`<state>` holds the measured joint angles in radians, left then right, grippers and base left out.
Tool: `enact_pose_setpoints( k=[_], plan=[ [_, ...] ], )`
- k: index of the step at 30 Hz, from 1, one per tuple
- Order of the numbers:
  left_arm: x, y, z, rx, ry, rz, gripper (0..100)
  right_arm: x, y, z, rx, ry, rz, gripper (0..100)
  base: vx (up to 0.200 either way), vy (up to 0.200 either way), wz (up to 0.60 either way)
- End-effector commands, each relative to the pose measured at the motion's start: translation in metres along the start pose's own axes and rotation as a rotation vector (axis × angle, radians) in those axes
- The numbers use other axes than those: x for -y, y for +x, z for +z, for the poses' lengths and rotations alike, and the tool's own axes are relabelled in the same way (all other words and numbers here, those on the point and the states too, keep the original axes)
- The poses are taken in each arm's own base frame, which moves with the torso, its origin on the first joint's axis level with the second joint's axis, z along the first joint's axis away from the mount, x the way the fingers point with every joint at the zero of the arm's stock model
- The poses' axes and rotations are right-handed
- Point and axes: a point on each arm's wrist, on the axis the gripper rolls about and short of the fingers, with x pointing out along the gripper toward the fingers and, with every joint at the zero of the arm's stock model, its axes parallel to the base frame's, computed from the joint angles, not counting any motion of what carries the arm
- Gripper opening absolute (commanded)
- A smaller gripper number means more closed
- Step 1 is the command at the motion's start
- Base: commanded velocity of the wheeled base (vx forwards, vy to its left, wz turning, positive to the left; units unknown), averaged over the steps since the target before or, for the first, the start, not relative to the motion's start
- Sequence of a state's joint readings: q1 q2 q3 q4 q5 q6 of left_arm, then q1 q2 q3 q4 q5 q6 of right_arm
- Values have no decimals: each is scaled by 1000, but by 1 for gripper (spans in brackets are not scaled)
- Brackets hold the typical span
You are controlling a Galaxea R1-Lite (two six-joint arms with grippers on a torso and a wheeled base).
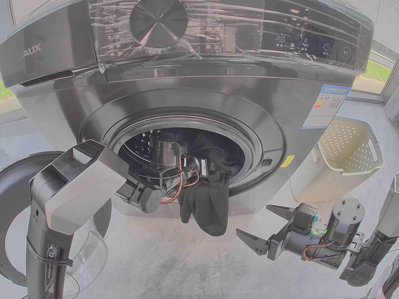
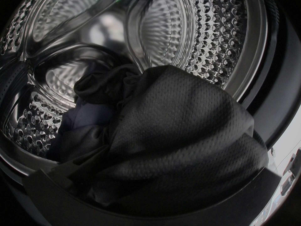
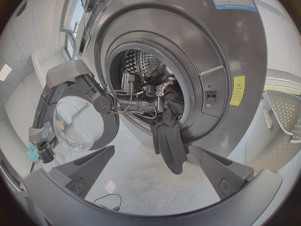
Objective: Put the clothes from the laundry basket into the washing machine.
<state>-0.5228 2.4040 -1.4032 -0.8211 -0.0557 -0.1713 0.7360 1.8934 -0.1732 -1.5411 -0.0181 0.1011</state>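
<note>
**Mia:** What is closest?

**Ben:** The grey stone floor (image 1: 166, 262). The right claw (image 1: 252, 219) hangs high above it, wide open, holding nothing.

**Mia:** And past that?

**Ben:** The washing machine (image 1: 257, 100), with its round door (image 1: 12, 196) open on the left. Black clothes (image 1: 210, 206) hang out of the hole, half in and half out, down toward the floor. The cream laundry basket (image 1: 345, 158) stands on the floor just beside the machine, on the right.

**Mia:** And far back?

**Ben:** A window (image 1: 376, 71) with green outside.

**Mia:** Is anything hard to see?

**Ben:** The left arm (image 1: 75, 187) is in the hole. The left claw is buried in the black clothes, so I cannot tell if it is open or closed. Deep in the shiny drum (image 2: 219, 32) lies something bluish (image 2: 84, 116), mostly covered.
</note>
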Motion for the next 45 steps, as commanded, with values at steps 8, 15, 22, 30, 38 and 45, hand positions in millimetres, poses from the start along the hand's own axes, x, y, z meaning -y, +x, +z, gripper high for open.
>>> enact_pose_setpoints(
  k=[8,15,22,30,38,45],
  plan=[
    [-2,19,-11,15,-4,-7,0,0,1,0,0,-1,0,100,0,0,0],
    [-13,38,17,189,-57,73,0,0,1,0,0,-2,1,100,0,0,0],
    [-37,52,52,382,-78,202,0,0,2,0,1,-2,2,100,0,0,0],
    [-43,49,71,442,-104,213,100,0,2,0,1,0,0,100,0,0,0],
    [-31,31,51,250,-132,215,100,0,2,0,0,0,2,100,0,0,0],
    [-10,0,33,60,-121,112,100,0,1,0,1,0,0,100,0,0,0]
  ],
)
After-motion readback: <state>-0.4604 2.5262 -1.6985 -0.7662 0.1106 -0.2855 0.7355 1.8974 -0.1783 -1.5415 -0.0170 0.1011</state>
